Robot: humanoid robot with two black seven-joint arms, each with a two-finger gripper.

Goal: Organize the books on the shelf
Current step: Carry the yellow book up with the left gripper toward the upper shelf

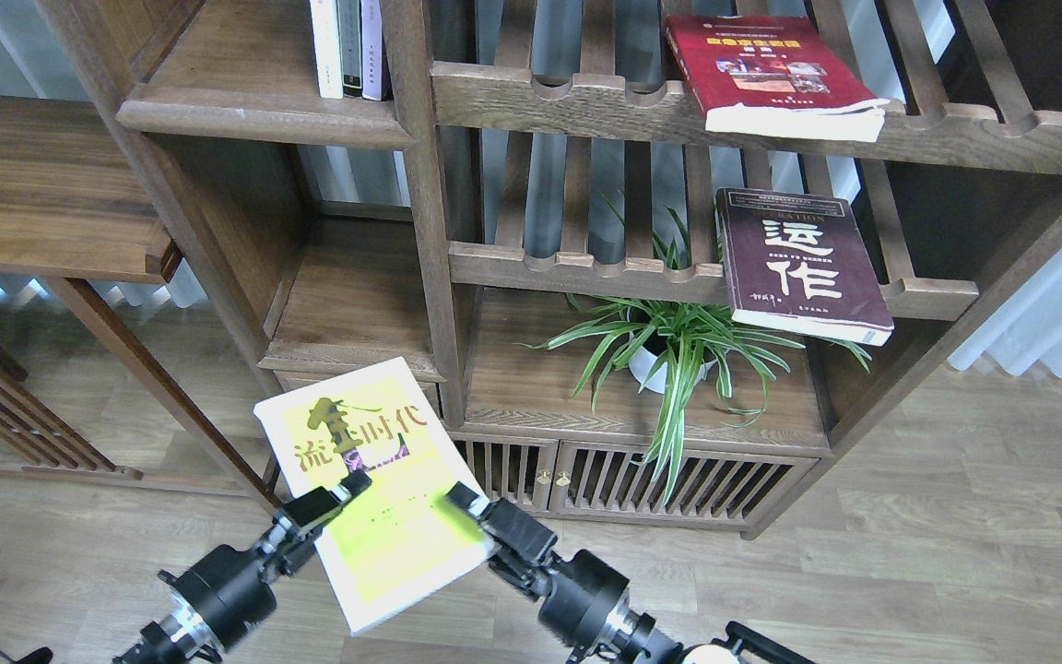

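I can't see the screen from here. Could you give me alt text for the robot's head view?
Two black robot arms have a yellow-green and white book between them, left end effector holding it and right end effector open at its edge, before a dark wooden bookcase. A red book and a maroon book lie on slatted racks above a potted plant.

open plank shelf (pixel 356 304) beside post (pixel 434 277)
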